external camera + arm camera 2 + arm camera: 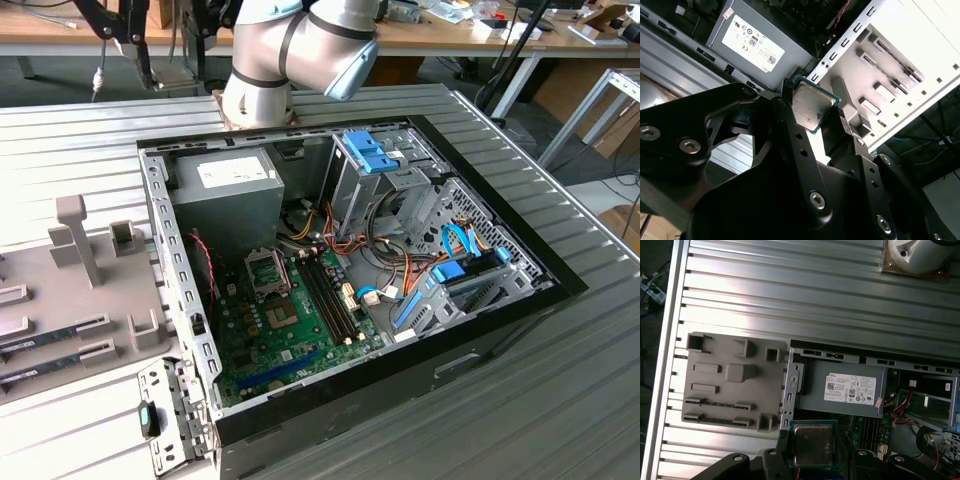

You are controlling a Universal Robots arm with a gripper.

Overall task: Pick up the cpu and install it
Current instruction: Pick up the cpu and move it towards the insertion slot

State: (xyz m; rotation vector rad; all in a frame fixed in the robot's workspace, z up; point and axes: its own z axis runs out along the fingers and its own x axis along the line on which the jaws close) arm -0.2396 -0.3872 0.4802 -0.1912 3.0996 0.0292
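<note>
Aluminium table [90, 130]: ribbed slats. It carries the computer case, the grey tray and the arm's base [260, 95].
Computer case [350, 390]: lies on its side with the open face up.
Grey tray [100, 300]: slotted holder just beside the case, on the exterior view's left.
Power supply [225, 185]: grey box in the case corner nearest the arm's base. In the first wrist view its white label faces the camera.
Circuit board [300, 340]: green, on the case floor.
Claw [813, 107]: clenched on the cpu, with one black finger [786, 92] on each of two opposite edges.
Socket [268, 270]: on the circuit board, the dark square beside its metal frame. Its metal frame looks open, and no silver lid shows inside it.
Cpu [813, 445]: silver lid with a thin green rim, held between the claw's fingers with the lid towards both wrist cameras.
Cpu long axis: none, as the part is square. The gripped pair of edges sets its turn about the claw's axis.
Cpu to case: in the first wrist view it shows against the case wall [790, 405], just beside the power supply and near the tray.
Cpu to socket: judged raised above the case, with the socket lower and further inside. The gap between them cannot be told.
</note>
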